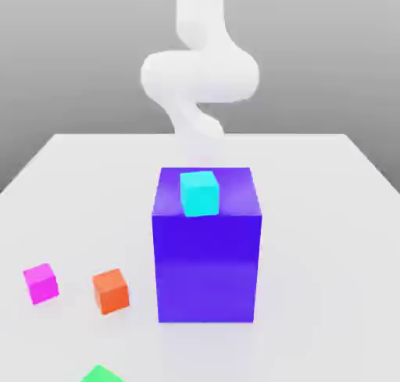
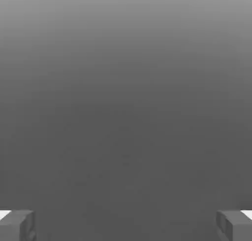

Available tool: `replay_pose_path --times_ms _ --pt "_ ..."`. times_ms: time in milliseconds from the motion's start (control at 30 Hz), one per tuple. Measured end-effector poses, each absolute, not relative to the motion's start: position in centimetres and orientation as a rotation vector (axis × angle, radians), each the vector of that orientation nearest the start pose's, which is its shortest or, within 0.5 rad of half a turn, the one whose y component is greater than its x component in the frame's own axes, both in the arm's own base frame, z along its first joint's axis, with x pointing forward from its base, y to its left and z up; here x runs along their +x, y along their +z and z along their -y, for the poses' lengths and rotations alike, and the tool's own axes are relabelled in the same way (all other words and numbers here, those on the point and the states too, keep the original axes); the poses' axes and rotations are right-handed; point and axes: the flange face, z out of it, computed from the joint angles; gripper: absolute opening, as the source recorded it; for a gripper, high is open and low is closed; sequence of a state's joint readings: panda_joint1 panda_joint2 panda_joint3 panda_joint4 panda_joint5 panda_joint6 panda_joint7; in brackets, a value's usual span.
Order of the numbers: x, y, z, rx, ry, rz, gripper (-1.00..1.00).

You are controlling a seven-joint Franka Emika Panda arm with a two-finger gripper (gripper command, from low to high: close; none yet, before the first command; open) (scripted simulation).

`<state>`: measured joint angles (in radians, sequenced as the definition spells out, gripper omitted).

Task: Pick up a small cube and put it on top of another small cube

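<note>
The small magenta cube [image 1: 41, 283] sits on the white table at the exterior view's left, near the front. An orange cube [image 1: 111, 290] of about the same size stands just to its right, a short gap apart. My white arm [image 1: 199, 76] rises at the back of the table, behind the big block and far from both cubes. In the hand view my gripper [image 2: 126, 225] is open, its two grey fingertips [image 2: 17, 225] far apart with nothing between them, facing a plain grey backdrop.
A tall blue-purple block [image 1: 206, 255] stands mid-table with a cyan cube [image 1: 199, 193] on its top face. A green cube [image 1: 101, 374] is cut off by the front edge of the exterior view. The white table [image 1: 328, 240] spreads to both sides of the block.
</note>
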<state>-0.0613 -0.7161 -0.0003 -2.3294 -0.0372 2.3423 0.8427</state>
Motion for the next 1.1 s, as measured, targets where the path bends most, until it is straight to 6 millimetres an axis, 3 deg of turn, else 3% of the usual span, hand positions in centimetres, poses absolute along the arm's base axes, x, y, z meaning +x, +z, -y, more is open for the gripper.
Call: replay_pose_path --times_ms 100,200,400,600,733,867,1033,1067,1100 --pt "40.9 61.7 6.0 -2.487 -0.908 -1.352 0.0" --pt "42.8 56.2 10.0 -2.49 -0.822 -1.522 0.0" --pt "43.2 44.8 18.2 -2.44 -0.611 -1.844 0.0" --pt "39.6 33.4 25.1 -2.311 -0.362 -2.125 0.0" --pt "34.8 26.2 29.1 -2.15 -0.186 -2.313 0.0" --pt "31.2 19.8 29.8 -2.031 -0.027 -2.4 0.0" --pt "30.6 14.0 29.9 -2.008 -0.002 -2.415 0.0" --pt "30.6 13.1 29.8 -2.009 -0.001 -2.415 -1.0" --pt "30.6 13.1 29.8 -2.009 -0.001 -2.415 -1.0"
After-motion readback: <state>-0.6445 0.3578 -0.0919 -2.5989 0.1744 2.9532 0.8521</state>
